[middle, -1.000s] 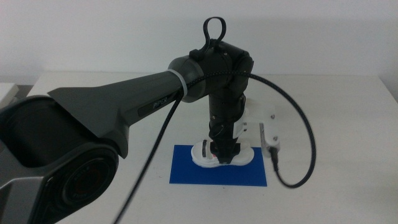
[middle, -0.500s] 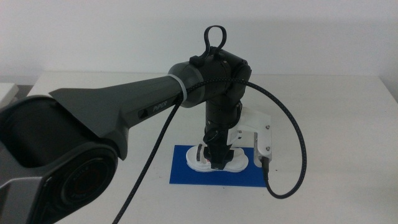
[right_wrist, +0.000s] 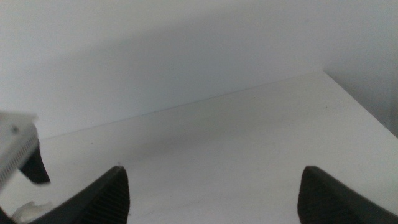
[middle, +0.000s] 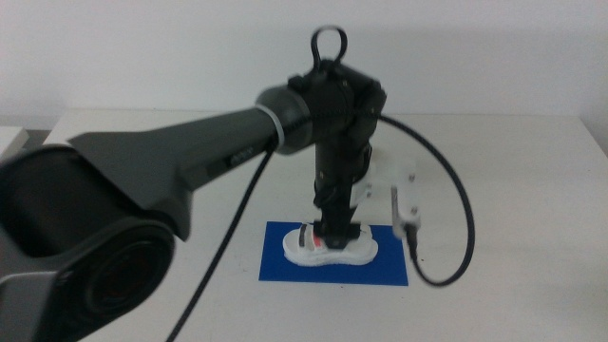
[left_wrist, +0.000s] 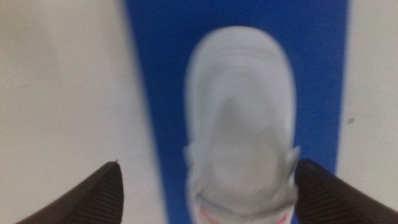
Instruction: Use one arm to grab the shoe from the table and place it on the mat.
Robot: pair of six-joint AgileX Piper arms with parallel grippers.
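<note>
The arm [middle: 171,157] is showing a small pale marking on its casing, too blurred to read; nothing else is bearing text.

The mat [middle: 333,255] lies on the table [middle: 513,180], low in the frame and just right of centre. The shoe [middle: 331,248] rests on the mat's upper half — lengthwise along it. The left gripper [middle: 334,234] stands directly above the shoe, its arm [middle: 180,161] entering from the left.
</note>
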